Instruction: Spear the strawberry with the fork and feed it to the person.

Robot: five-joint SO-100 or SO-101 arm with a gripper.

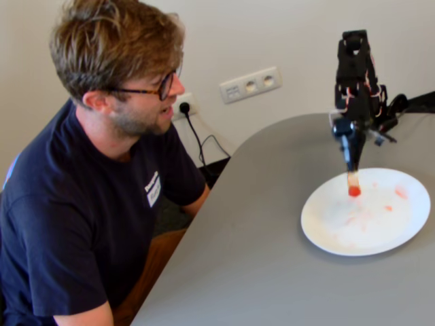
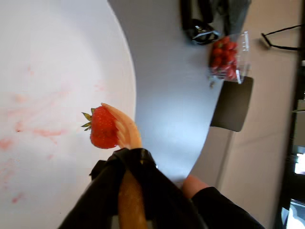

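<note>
Strawberry (image 2: 103, 128) apparently speared on fork (image 2: 125, 133) — gripper (image 2: 126, 164) clamped on fork, mid-right of fixed view above plate (image 1: 408, 224). Feeding person (image 1: 129, 102) remains.

Fixed view: the plate (image 1: 367, 227) lies on the table (image 1: 258, 258) toward its right side; the person (image 1: 102, 170) sits left of the plate at the table's curved edge, well apart from it, and the arm (image 1: 357, 81) stands behind the plate, reaching down over its rear rim. The fork (image 1: 353, 180) hangs from the arm over the plate with the strawberry (image 1: 354, 191) at its lower end. Wrist view: the strawberry (image 2: 103, 127) sits against the fork (image 2: 125, 129) head over the plate (image 2: 57, 57), near the plate's rim; a box of berries (image 2: 226, 57) stands on the table (image 2: 171, 95) beyond the plate.
</note>
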